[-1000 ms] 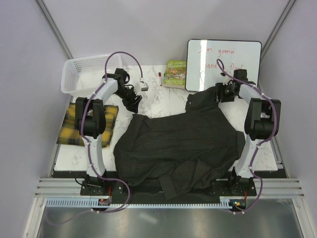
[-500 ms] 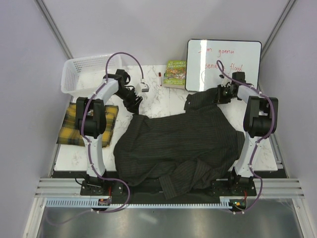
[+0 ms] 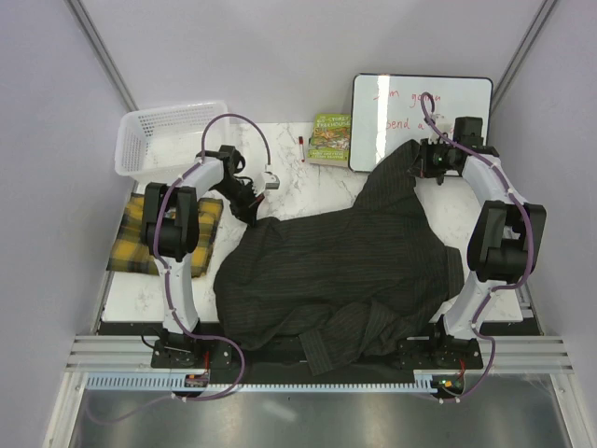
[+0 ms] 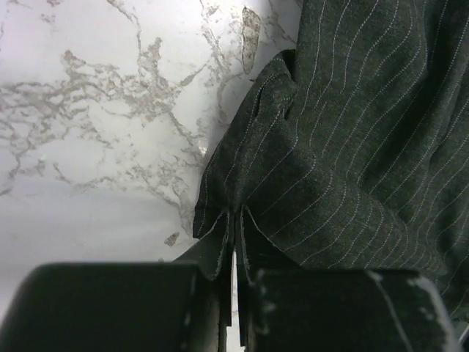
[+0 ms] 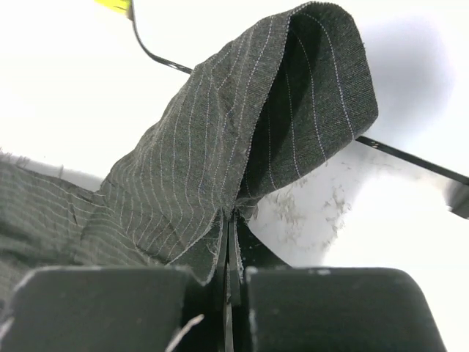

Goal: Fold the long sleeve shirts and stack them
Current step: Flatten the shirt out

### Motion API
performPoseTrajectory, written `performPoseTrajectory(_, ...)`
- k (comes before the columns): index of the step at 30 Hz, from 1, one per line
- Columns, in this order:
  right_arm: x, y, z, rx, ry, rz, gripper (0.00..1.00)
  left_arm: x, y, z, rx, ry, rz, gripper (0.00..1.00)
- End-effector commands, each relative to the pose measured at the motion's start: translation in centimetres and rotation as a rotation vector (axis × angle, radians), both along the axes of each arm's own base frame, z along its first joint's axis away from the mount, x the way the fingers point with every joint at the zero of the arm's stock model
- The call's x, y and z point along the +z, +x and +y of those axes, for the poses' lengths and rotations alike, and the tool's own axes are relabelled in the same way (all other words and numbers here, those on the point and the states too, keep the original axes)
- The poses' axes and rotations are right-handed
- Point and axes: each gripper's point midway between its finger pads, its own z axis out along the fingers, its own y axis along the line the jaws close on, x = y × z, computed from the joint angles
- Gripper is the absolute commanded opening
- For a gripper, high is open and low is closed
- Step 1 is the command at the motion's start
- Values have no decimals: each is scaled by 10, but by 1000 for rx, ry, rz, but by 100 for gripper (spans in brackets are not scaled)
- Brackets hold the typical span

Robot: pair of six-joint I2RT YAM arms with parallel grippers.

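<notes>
Left claw (image 3: 246, 207) was clamped on the far left edge of the dark pinstriped shirt (image 3: 345, 271), low against the marble surface (image 3: 317, 191). Its wrist camera showed the cloth pinched in a tight fold between the two dark fingers (image 4: 315, 308), with no gap between them. The right claw (image 3: 422, 161) was likewise clenched on the shirt's far right corner. It held that corner up over the lower left part of the whiteboard (image 3: 466, 103), so the cloth rose in a narrow ridge from the main body of the shirt. In the right wrist view the gripped corner curled into a hood above the claw (image 5: 229, 246), with the whiteboard's dark edge showing behind it.

The rest of the dark shirt lay spread and rumpled across the middle of the surface, and its near part hung over the front edge between the two arm bases. The plaid shirt (image 3: 140, 238) lay folded at the left side of the surface, beside the left arm and just in front of the white basket (image 3: 131, 149). A book (image 3: 330, 138) lay at the far edge, just left of the whiteboard.
</notes>
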Motion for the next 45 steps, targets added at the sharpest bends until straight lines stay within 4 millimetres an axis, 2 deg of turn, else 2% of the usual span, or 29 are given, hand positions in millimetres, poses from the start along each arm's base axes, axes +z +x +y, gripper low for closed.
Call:
performPoseTrajectory(1, 49, -10, -13, 37, -66, -115, 0, 66, 11, 7, 37, -57, -179, 2)
performPoseTrajectory(2, 51, -13, -21, 35, -86, -121, 0, 66, 7, 16, 53, -36, -188, 2)
performPoseTrajectory(3, 55, -15, -26, 33, -101, -132, 0, 83, 6, 22, 63, -30, -246, 2)
performPoseTrajectory(4, 64, -18, -31, 26, -117, -156, 0, 85, 3, 27, 70, -16, -263, 2)
performPoseTrajectory(5, 63, -21, -39, 25, -135, -155, 0, 74, -8, 38, 67, 32, -257, 2)
performPoseTrajectory(6, 63, -22, -40, 28, -146, -155, 0, 73, -4, 42, 68, 54, -310, 2)
performPoseTrajectory(7, 62, -24, -41, 35, -154, -151, 0, 82, -5, 46, 73, 67, -365, 2)
performPoseTrajectory(8, 59, -27, -40, 46, -151, -140, 0, 68, -13, 54, 88, 107, -360, 2)
performPoseTrajectory(9, 56, -28, -39, 49, -148, -132, 0, 69, -3, 56, 106, 117, -419, 2)
performPoseTrajectory(12, 52, -28, -35, 54, -122, -119, 0, 68, 7, 69, 202, 180, -472, 2)
performPoseTrajectory(13, 47, -28, -35, 54, -115, -108, 0, 71, 20, 72, 232, 187, -517, 2)
performPoseTrajectory(15, 43, -24, -33, 59, -105, -105, 0, 75, 30, 76, 285, 207, -551, 9)
performPoseTrajectory(16, 42, -22, -32, 56, -103, -104, 0, 86, 49, 79, 333, 207, -636, 18)
performPoseTrajectory(18, 39, -16, -32, 53, -106, -104, 0, 97, 62, 87, 426, 224, -694, 24)
performPoseTrajectory(19, 37, -15, -32, 49, -104, -98, 0, 106, 69, 86, 444, 209, -730, 31)
performPoseTrajectory(20, 39, -11, -32, 47, -105, -105, 0, 110, 71, 84, 450, 189, -740, 31)
performPoseTrajectory(22, 34, -8, -30, 51, -99, -94, 0, 112, 76, 82, 465, 178, -746, 40)
performPoseTrajectory(25, 29, -4, -25, 56, -99, -86, 0, 101, 73, 74, 419, 155, -678, 41)
performPoseTrajectory(26, 27, -4, -24, 59, -99, -81, 0, 90, 60, 64, 343, 123, -612, 42)
performPoseTrajectory(27, 24, -4, -23, 63, -99, -75, 0, 81, 54, 58, 302, 111, -572, 47)
performPoseTrajectory(29, 22, -3, -20, 71, -105, -74, 0, 77, 47, 47, 241, 68, -519, 56)
performPoseTrajectory(30, 21, -1, -19, 68, -103, -72, 0, 63, 47, 44, 231, 67, -475, 63)
performPoseTrajectory(31, 24, 2, -17, 71, -98, -80, 0, 70, 55, 38, 216, 43, -475, 63)
performPoseTrajectory(32, 24, 3, -16, 71, -96, -79, 0, 66, 52, 37, 213, 44, -434, 64)
performPoseTrajectory(33, 24, 6, -15, 68, -92, -77, 0, 48, 53, 36, 214, 52, -377, 65)
performPoseTrajectory(34, 27, 8, -14, 68, -94, -86, 0, 53, 62, 32, 208, 38, -379, 65)
performPoseTrajectory(37, 35, 14, -11, 73, -97, -106, 0, 35, 67, 31, 199, 64, -320, 64)
performPoseTrajectory(41, 39, 20, -9, 75, -108, -119, 0, 24, 70, 31, 175, 82, -301, 61)
performPoseTrajectory(45, 39, 23, -4, 90, -125, -125, 0, 17, 65, 30, 130, 84, -265, 58)
